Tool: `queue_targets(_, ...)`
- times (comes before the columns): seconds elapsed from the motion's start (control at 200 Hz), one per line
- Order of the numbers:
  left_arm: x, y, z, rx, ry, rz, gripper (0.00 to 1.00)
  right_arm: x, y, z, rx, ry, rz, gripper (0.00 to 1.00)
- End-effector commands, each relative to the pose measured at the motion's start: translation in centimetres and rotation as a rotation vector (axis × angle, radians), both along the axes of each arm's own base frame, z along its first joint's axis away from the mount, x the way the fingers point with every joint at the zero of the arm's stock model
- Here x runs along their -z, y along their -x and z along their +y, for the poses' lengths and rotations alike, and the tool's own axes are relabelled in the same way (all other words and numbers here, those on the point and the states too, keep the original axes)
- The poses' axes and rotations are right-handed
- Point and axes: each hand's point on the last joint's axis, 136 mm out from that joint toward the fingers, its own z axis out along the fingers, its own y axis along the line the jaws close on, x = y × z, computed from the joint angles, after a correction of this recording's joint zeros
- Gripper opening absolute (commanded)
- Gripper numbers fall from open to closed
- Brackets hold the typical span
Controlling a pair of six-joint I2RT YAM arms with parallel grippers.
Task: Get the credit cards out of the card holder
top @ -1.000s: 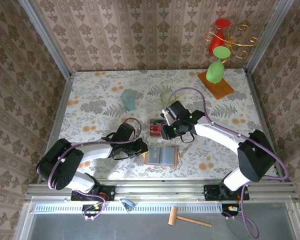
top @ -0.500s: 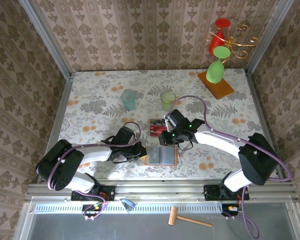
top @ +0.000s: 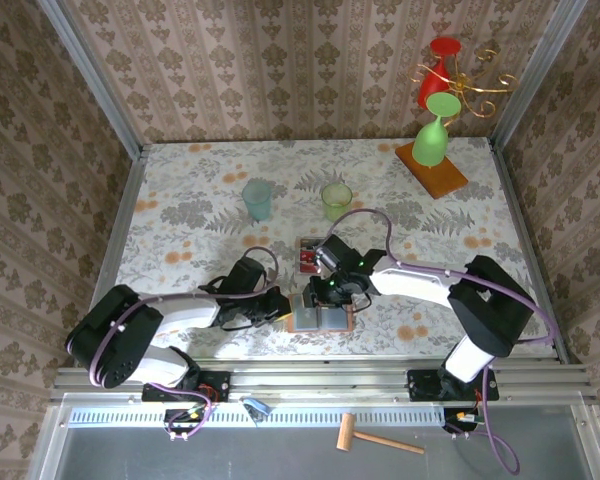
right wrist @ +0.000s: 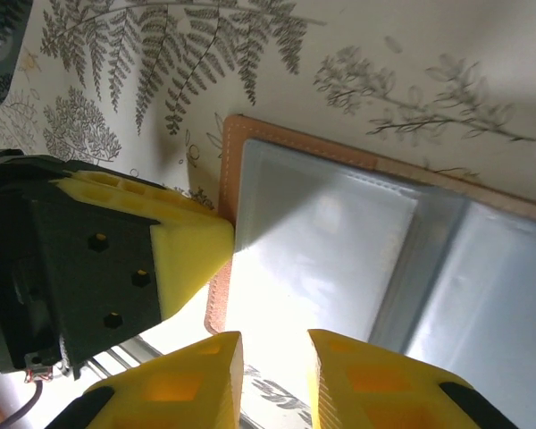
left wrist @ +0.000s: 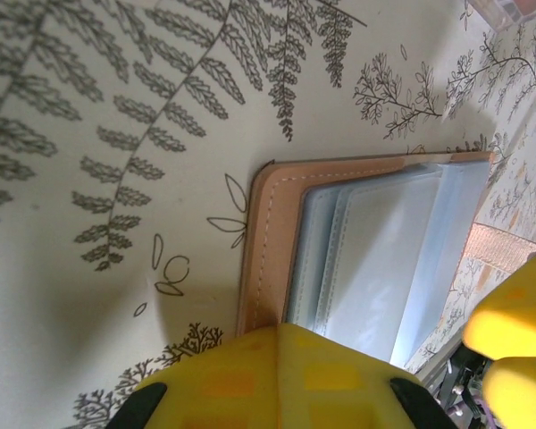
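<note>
Top view: we see the left claw (top: 286, 308) clenched, its tip at the edge of the card holder (top: 335, 320). The right claw (top: 328, 296) hangs right over the holder, close beside the left one. Red credit cards (top: 310, 262) lie in a clear tray (top: 301, 250) just beyond the right claw.

Left wrist: the left claw (left wrist: 277, 357) overlaps the holder's (left wrist: 357, 241) tan edge on the desk (left wrist: 116, 134). We cannot tell whether it pinches the cover or only presses it.

Right wrist: the right claw (right wrist: 272, 366) is slightly released, with nothing between the jaws and pale pockets directly below. We cannot tell if a card remains.

Risks, as we judge them: the narrow jaws could catch pocket film instead of a card. If the left claw slips, the whole holder could lift or slide. The claws are close enough to collide.
</note>
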Motion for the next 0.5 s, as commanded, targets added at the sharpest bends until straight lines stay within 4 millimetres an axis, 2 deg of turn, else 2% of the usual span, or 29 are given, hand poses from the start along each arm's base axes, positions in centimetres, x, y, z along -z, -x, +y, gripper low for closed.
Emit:
queue_targets(0.0, 1.0, 0.8, 1.2, -0.022, -0.050, 0.021, 0.07, 0.3, 0.5, 1.1, 0.019, -0.014, 0.044, 0.26)
queue_targets(0.495, 0.8, 0.7, 3.1, -0.051, -0.067, 0.016, 0.08, 2.0, 1.3, 2.4, 0.037, 0.017, 0.089, 0.33)
